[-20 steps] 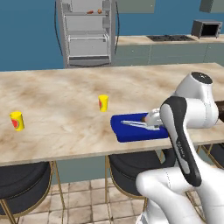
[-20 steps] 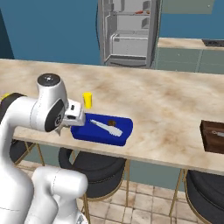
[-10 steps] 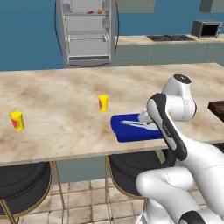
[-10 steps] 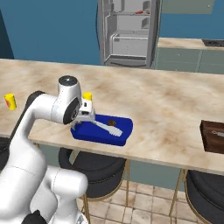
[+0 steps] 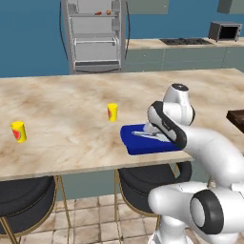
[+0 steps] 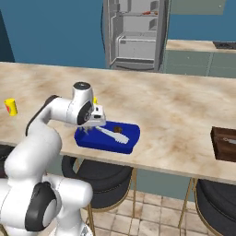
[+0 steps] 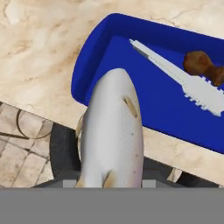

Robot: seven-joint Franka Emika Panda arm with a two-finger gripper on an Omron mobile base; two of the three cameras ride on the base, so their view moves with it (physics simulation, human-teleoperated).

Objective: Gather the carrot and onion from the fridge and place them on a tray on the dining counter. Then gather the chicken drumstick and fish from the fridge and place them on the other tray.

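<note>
My gripper (image 7: 110, 177) is shut on the fish (image 7: 113, 131), a pale grey body that rises from between the hidden fingers. It hangs over the near end of the blue tray (image 7: 100, 52) on the dining counter. In the tray lie the brown chicken drumstick (image 7: 202, 64) and a long white notched piece (image 7: 175, 76). From the base views, the gripper (image 5: 153, 127) (image 6: 94, 119) is low over the blue tray (image 5: 143, 145) (image 6: 131, 138). A dark brown tray (image 5: 237, 119) (image 6: 224, 143) sits further right. I cannot make out the carrot or the onion.
The fridge (image 5: 95, 35) (image 6: 136, 34) stands open behind the counter, with small red and orange items on its top shelf. Two yellow cups (image 5: 112, 112) (image 5: 18, 131) stand on the counter (image 5: 62, 105). Black stools (image 5: 19, 214) (image 6: 216, 207) are tucked under its front edge.
The arm has folded and swung so the hand sits a little further left over the blue tray. The fish stays in the grip.
</note>
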